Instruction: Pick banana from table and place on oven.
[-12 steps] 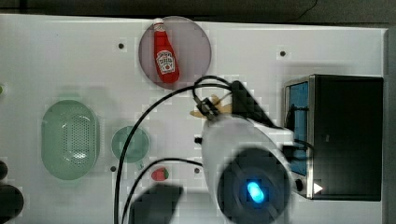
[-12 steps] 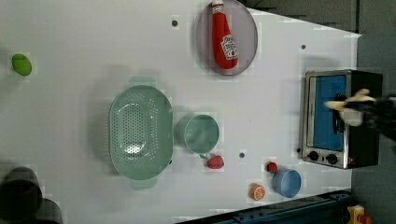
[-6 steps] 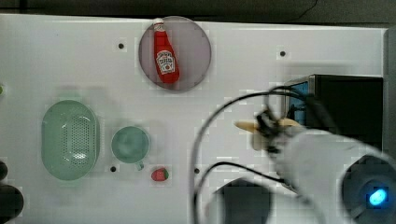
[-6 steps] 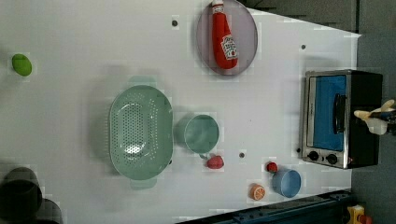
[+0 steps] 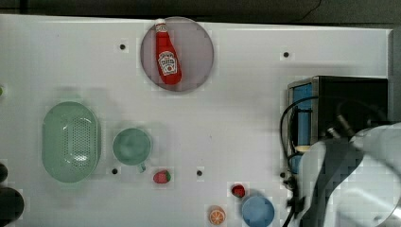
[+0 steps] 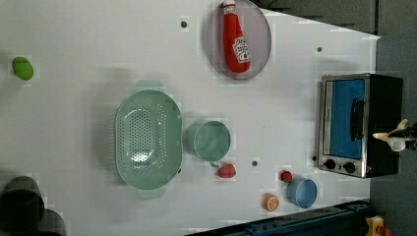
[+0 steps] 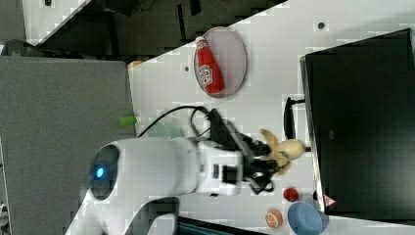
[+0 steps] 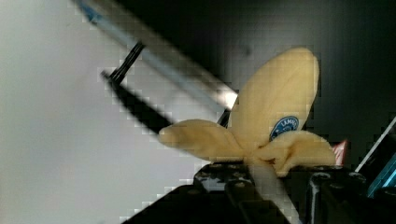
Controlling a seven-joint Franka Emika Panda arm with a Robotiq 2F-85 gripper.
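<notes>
The pale yellow banana [image 7: 285, 149] hangs in the air with its peel lobes splayed, and my gripper [image 7: 270, 156] is shut on its cream end. In the right view it sits just left of the oven's front edge, by the door handle. In the left view the banana [image 6: 391, 138] hovers over the oven [image 6: 361, 123] by its glass door and handle, with the gripper [image 6: 403, 143] at the picture's right edge. The wrist view has the banana [image 8: 275, 116] close up, clamped in the gripper [image 8: 261, 179]. In the top view my arm covers part of the oven [image 5: 352, 94] on the white table [image 5: 236, 118].
A ketchup bottle [image 5: 166, 54] lies on a round plate [image 5: 198, 56] at the back. A green colander [image 5: 71, 142] and green cup [image 5: 131, 146] stand at the top view's left. A strawberry [image 5: 161, 177], orange slice [image 5: 216, 215] and blue bowl [image 5: 257, 211] lie near the oven's front.
My arm has swung to the top view's right, carrying the banana from over the table's middle to the oven's front edge. The other things have not moved.
</notes>
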